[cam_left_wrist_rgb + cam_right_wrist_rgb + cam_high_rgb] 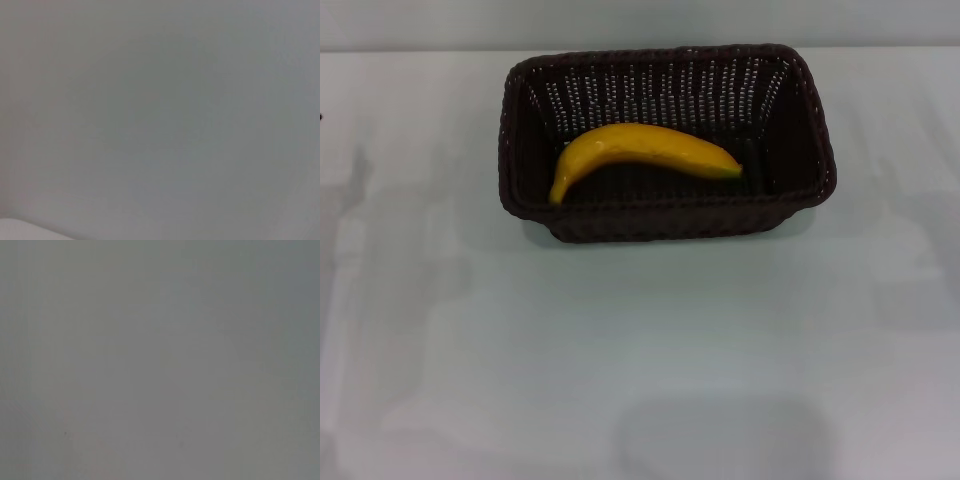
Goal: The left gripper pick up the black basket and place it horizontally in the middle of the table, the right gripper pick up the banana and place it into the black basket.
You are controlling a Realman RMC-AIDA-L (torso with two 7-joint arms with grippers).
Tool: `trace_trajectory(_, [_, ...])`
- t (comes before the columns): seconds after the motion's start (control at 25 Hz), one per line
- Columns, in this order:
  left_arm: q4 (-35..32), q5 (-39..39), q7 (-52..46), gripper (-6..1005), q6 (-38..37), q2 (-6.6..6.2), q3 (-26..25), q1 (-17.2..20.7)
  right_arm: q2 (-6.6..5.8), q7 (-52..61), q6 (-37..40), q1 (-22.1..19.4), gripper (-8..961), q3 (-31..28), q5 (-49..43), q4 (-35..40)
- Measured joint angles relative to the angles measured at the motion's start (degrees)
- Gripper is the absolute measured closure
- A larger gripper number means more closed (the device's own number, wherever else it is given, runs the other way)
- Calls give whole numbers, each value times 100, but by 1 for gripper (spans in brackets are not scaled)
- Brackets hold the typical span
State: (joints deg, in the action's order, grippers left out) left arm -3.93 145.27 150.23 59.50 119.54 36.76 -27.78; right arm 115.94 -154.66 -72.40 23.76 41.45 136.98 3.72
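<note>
So from my seat I can't see either set of jaws right now. Neither the left gripper nor the right gripper shows up in the head view, and both wrist cams are just looking at blank grey-white surface, so whether they're apart or together I honestly cannot tell. Both arms look to be off to the sides, out of the shot.

Moving out to the actual stuff: the black basket [667, 205] sits long-side-across on the table [640, 380], toward the far edge of it, and the banana [642, 154] is lying inside the basket on its floor, curved, with the stem end near the basket's left wall and the dark tip pointing toward its right wall. My read is the job's basically done.

If I had to grab things again: the basket looks like stiff woven wicker, light, with a thick braided rim, so I'd pinch a wall just under the rim, near the middle of a long side so it doesn't swing. Open weave gives decent bite. The banana looks smooth and a bit slippery, firm enough but bruisable, so I'd close across the fat middle of the curve, gently, not at the tapered ends where it'd squirt out.
</note>
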Motion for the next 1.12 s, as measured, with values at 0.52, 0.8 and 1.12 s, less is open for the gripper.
trace_trajectory(0.52, [45,14,1,105,-10,-8,-5,-115,-17,36,42,164,138,3,-6,9])
trace_trajectory(0.8, [61,-8,16,105,-23,-3,6,-131,-19,42,58,190,138,4,-6,10])
trace_trajectory(1.12, [121,-5,-11,105,-36,-2,16,-150,-10,46,58,156,138,5,-5,-2])
